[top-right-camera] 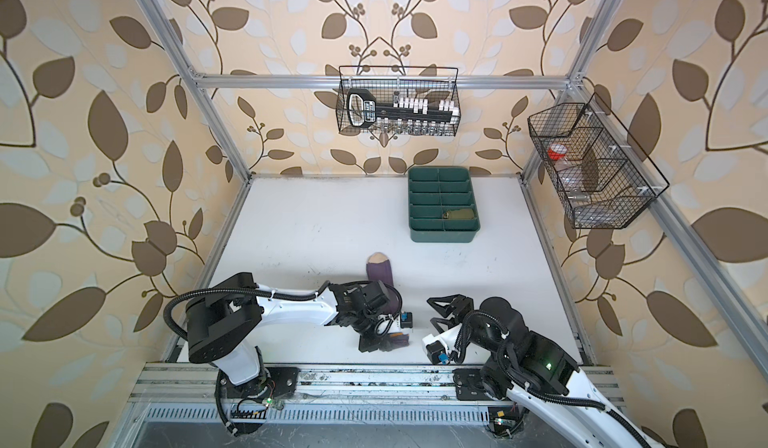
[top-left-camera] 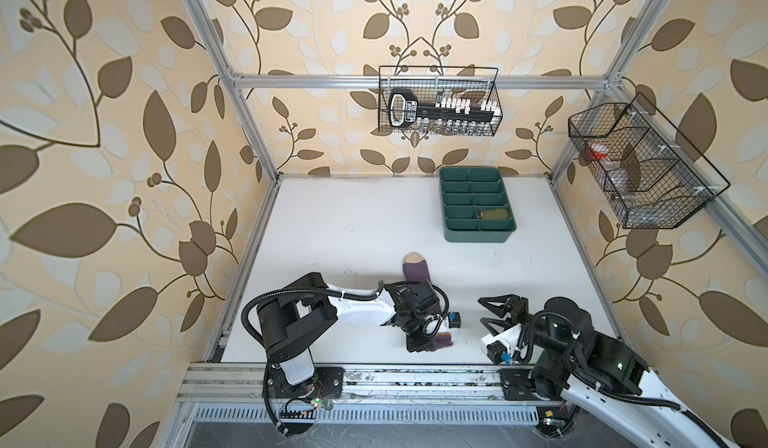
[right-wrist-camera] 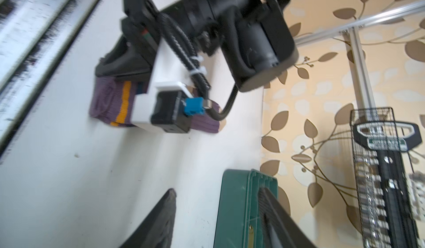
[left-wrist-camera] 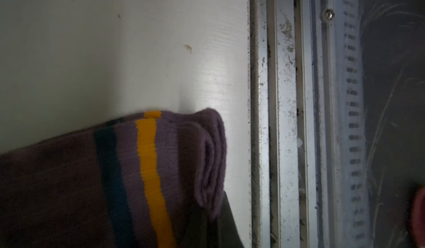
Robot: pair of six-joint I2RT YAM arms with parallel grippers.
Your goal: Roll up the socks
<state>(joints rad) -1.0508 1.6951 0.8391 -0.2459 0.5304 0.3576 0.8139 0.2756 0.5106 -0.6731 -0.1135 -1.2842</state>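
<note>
The purple sock (top-left-camera: pixel 415 275) lies lengthwise at the table's front middle, beige toe pointing away. My left gripper (top-left-camera: pixel 424 342) is shut on its cuff end near the front edge. In the left wrist view the cuff (left-wrist-camera: pixel 147 157), with navy and yellow stripes, is folded over on itself beside a dark finger (left-wrist-camera: pixel 226 223). The right wrist view shows that cuff (right-wrist-camera: pixel 103 102) under the left gripper's black jaws. My right gripper (top-left-camera: pixel 482 311) hovers open and empty to the right of the sock, its fingers (right-wrist-camera: pixel 161 217) spread apart. An olive green sock (top-left-camera: pixel 494 214) sits rolled in a tray compartment.
The dark green divided tray (top-left-camera: pixel 478 236) stands at the back right of the white table. A wire basket (top-left-camera: pixel 438 101) of tools hangs on the back wall, another wire basket (top-left-camera: pixel 640 163) on the right wall. An aluminium rail (top-left-camera: pixel 374 377) runs along the front edge.
</note>
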